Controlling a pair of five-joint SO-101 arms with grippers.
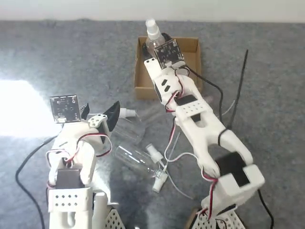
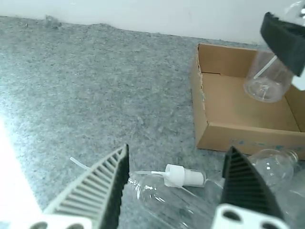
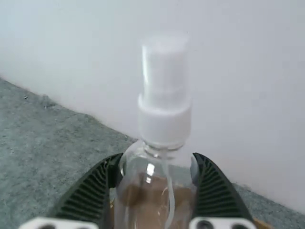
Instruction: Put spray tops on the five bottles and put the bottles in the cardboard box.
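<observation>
**A:** What is in the cardboard box (image 1: 143, 89)?

**B:** One clear bottle (image 3: 157, 191), upright, with a white spray top (image 3: 164, 109) on its neck. The right gripper (image 3: 156, 164) is clamped on it just under the neck, a dark finger on each side. In the left wrist view its base hangs inside the box walls, toward the far wall. I cannot tell whether it touches the floor.

**A:** And the left gripper (image 2: 178, 151)?

**B:** It is spread wide, low over the grey table (image 1: 71, 52), well short of the box. A second bottle (image 2: 157, 200) lies on its side between the fingers, with a loose white sprayer (image 2: 183, 176) beside it. Neither finger touches it.

**A:** What else lies around?

**B:** A third bottle (image 2: 276, 162) lies just beside the box's front wall. A fourth bottle (image 1: 133, 157) lies on its side nearer the arm bases. A white cap (image 1: 154, 152) sits at its neck end, though I cannot tell whether it is fitted. A loose cap (image 1: 159, 180) lies closer to the arms, its thin tube trailing.

**A:** Is anything in the way?

**B:** The right arm (image 1: 200, 124) stretches above that clutter to the box, its cables (image 1: 217, 93) looping alongside.
</observation>
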